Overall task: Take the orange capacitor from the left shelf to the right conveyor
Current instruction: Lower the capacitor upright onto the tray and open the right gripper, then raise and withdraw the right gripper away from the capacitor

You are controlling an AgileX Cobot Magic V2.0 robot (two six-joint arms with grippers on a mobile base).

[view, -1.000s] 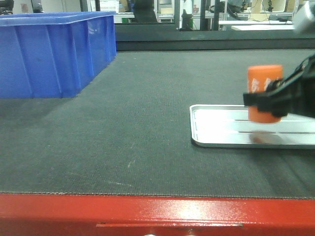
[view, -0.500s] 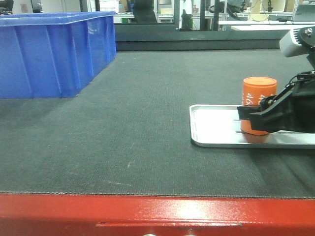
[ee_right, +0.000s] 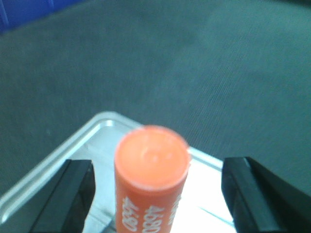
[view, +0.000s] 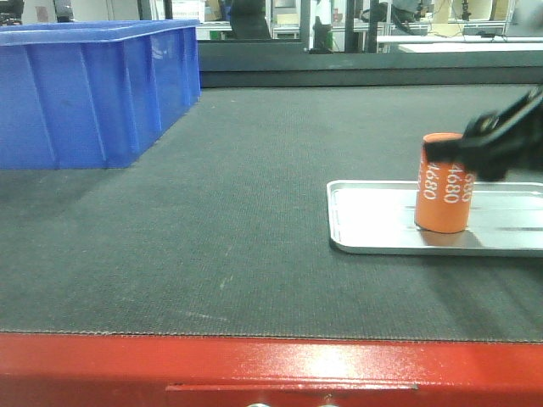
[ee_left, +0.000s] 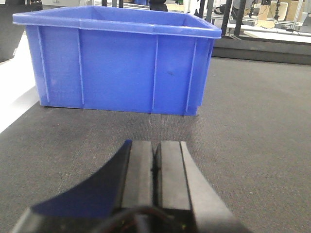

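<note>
Between the spread right claw [ee_right: 155,194] stands the orange capacitor [ee_right: 151,174].

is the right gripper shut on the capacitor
No, in the right wrist view the gripper is open, its fingers clear of the capacitor standing in the tray.

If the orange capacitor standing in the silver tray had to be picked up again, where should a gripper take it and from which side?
Grip the orange capacitor across its round side wall, about mid-height, coming in level from the right, where the right gripper already sits open astride it. It stands upright in the silver tray, so its sides are free; the smooth flat top offers nothing to pinch.
</note>
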